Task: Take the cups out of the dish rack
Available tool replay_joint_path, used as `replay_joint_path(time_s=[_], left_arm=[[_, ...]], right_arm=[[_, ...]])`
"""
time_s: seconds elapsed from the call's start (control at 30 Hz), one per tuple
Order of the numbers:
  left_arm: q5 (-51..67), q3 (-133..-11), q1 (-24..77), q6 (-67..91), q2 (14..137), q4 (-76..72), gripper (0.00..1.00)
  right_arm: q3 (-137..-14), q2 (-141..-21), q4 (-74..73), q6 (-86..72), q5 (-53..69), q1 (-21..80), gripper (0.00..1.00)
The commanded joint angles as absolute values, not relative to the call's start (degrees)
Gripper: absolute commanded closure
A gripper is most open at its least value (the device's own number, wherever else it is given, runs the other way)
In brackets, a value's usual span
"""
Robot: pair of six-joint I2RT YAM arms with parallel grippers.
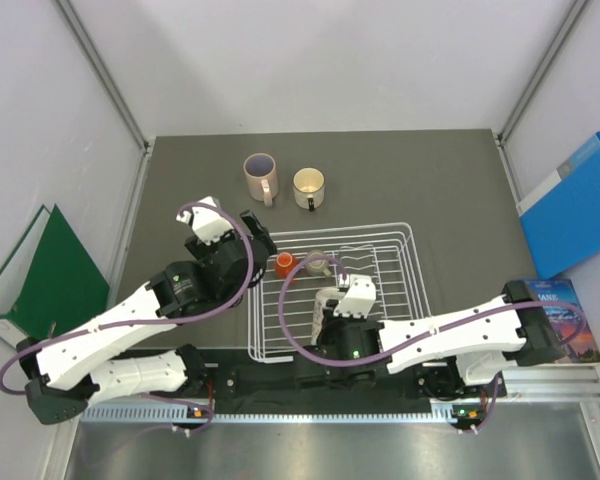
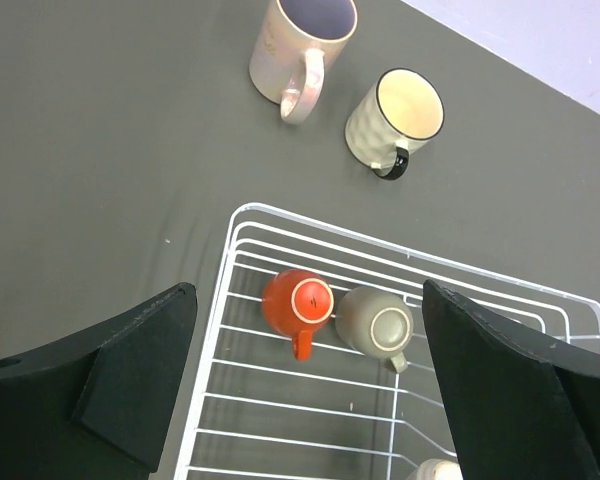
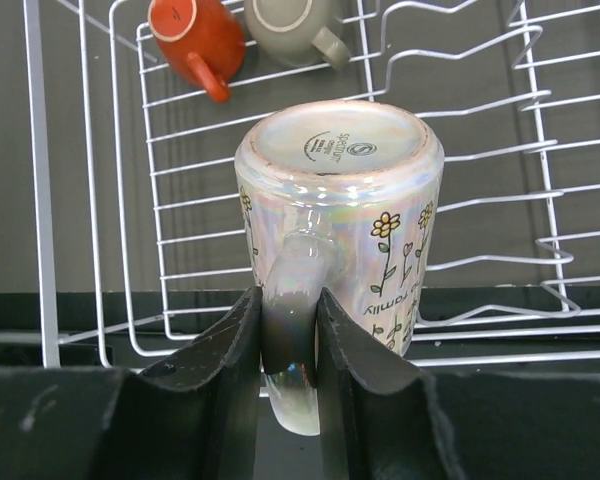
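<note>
Unloading of the white wire dish rack (image 1: 360,230), judged to be near its midpoint. Two of the five cups stand upright on the grey worktop (image 1: 440,180) beyond the rack's far edge: a pinkish-beige mug with a purple inside (image 1: 261,176) and, just beside it, a cream mug with a dark handle (image 1: 309,187). Three cups are not yet out. A small red-orange cup (image 2: 297,303) and a small tan cup (image 2: 376,322) sit bottom-up, side by side, in the rack's far left corner. The third, a pearly mug printed with flowers (image 3: 340,200), is inverted over the near part of the rack, its handle pinched between the narrowed fingers of the right claw (image 3: 289,330); whether it rests on the wires or is lifted clear cannot be told. The left claw (image 2: 302,330) hangs spread wide and empty above the two small cups. On this reading, two placements are complete, one transfer is in hand, and two pickups are left.
</note>
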State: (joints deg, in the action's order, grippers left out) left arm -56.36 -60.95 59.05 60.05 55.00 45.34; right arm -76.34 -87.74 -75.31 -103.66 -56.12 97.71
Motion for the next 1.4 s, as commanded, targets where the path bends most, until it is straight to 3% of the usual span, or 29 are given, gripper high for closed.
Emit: replay_joint_path(time_s=[0.0, 0.4, 0.6, 0.73, 1.03, 1.13, 1.17, 1.2, 1.37], left_arm=[[-55.81, -60.64, 58.89, 59.86, 55.55, 42.45, 0.01], [-51.60, -59.85, 58.89, 58.19, 54.67, 36.66, 0.02], [-43.97, -57.66, 58.89, 57.75, 52.12, 30.00, 0.02], [-35.80, -55.81, 58.80, 57.30, 49.75, 23.75, 0.01], [-20.75, -51.69, 58.89, 64.32, 48.35, 9.96, 0.02], [-18.72, -47.56, 58.89, 69.14, 46.67, 1.42, 0.15], [-17.94, -46.42, 58.89, 70.21, 46.50, 0.54, 0.26], [-17.93, -46.15, 58.89, 70.92, 46.41, -1.04, 0.29], [-17.23, -46.59, 58.89, 74.35, 45.18, 1.67, 0.30]], right_arm=[[-77.16, -82.89, -78.13, -104.50, -64.94, 97.65, 1.00], [-75.60, -70.15, -73.66, -98.09, -70.05, 95.80, 1.00], [-65.68, -56.80, -54.70, -85.27, -70.32, 93.26, 1.00], [-58.72, -47.23, -34.18, -71.84, -67.42, 89.31, 1.00], [-57.56, -47.54, -14.78, -51.95, -55.47, 79.02, 1.00], [-58.01, -49.13, -11.44, -49.66, -51.95, 75.77, 1.00], [-57.92, -49.39, -10.73, -48.79, -51.33, 74.63, 1.00], [-58.09, -49.74, -9.85, -48.34, -50.28, 74.10, 1.00], [-58.71, -51.50, -6.42, -45.88, -47.99, 69.89, 1.00]])
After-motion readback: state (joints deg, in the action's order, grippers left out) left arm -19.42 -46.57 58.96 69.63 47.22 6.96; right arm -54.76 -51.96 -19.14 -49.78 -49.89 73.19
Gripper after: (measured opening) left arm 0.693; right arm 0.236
